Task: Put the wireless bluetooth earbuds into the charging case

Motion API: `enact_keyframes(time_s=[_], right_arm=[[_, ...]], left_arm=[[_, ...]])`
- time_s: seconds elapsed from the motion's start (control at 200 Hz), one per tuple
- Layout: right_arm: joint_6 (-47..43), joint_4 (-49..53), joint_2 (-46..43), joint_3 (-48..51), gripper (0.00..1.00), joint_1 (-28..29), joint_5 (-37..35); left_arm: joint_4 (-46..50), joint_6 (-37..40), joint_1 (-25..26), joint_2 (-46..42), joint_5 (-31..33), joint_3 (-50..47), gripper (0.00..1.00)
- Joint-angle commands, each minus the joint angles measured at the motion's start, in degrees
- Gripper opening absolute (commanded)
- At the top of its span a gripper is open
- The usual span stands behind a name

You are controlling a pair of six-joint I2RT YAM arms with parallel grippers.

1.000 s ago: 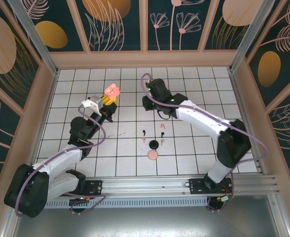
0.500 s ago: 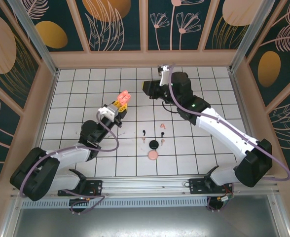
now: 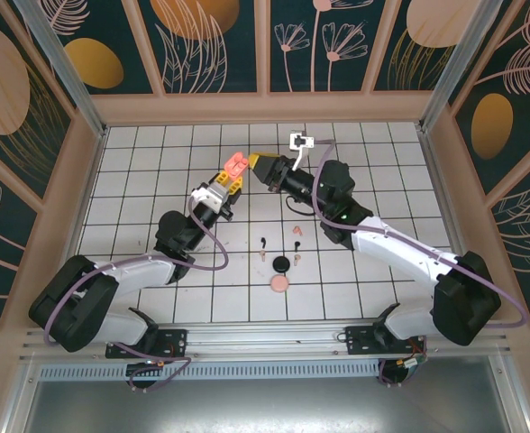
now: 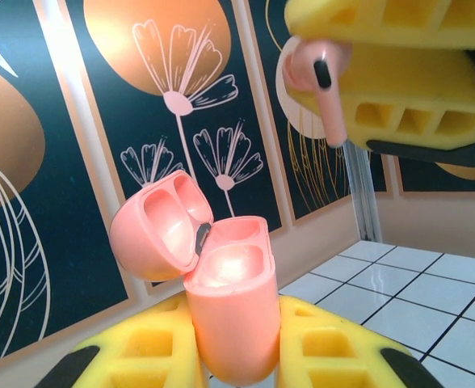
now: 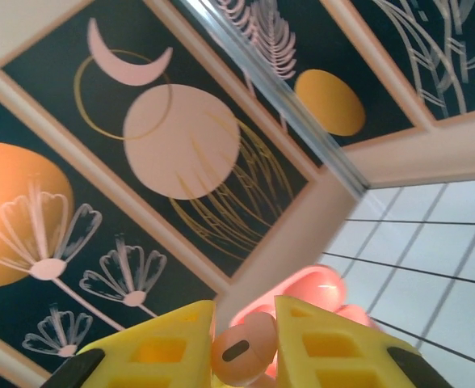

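Note:
My left gripper (image 3: 229, 181) (image 4: 237, 360) is shut on the pink charging case (image 3: 237, 163) (image 4: 229, 311) and holds it upright off the floor, lid hinged open, both wells bare. My right gripper (image 3: 263, 168) (image 5: 244, 322) faces it from the right and is shut on a pink earbud (image 4: 321, 85) (image 5: 242, 349). In the left wrist view the bud hangs stem down, above and to the right of the open case, a small gap apart. From the right wrist the case (image 5: 317, 296) sits just behind the bud. Several other earbuds lie on the tiles, among them a black one (image 3: 263, 242) and a pink one (image 3: 296, 232).
A black round case (image 3: 282, 263) and a pale peach round case (image 3: 280, 284) lie on the white tiled floor (image 3: 139, 180) near the middle front, among the loose buds. Patterned walls (image 3: 211, 45) close the pen on three sides. Both arms stretch over the floor's middle.
My left gripper has carried the case rightwards. My right gripper has swung round to the left and now faces the case closely with the bud.

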State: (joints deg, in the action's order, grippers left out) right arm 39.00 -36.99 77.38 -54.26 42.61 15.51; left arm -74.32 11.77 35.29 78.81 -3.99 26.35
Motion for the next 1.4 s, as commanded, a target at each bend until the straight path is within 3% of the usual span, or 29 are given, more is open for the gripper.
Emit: enact_keyframes(time_s=[0.0, 0.906, 1.396], right_arm=[[1.47, -11.71, 0.1, 0.54, 0.22, 1.51, 0.27], [1.79, -13.11, 8.54, -1.66, 0.22, 3.98, -1.57], [-2.35, -4.78, 9.68, -3.82, 0.2, 5.06, -6.1]], left_arm=[[-2.77, -0.34, 0.44, 0.06, -0.82, 1.93, 0.0], [1.73, -2.63, 0.77, -2.01, -2.52, 3.89, 0.0], [3.04, -1.49, 1.13, -3.09, -2.25, 4.41, 0.0]])
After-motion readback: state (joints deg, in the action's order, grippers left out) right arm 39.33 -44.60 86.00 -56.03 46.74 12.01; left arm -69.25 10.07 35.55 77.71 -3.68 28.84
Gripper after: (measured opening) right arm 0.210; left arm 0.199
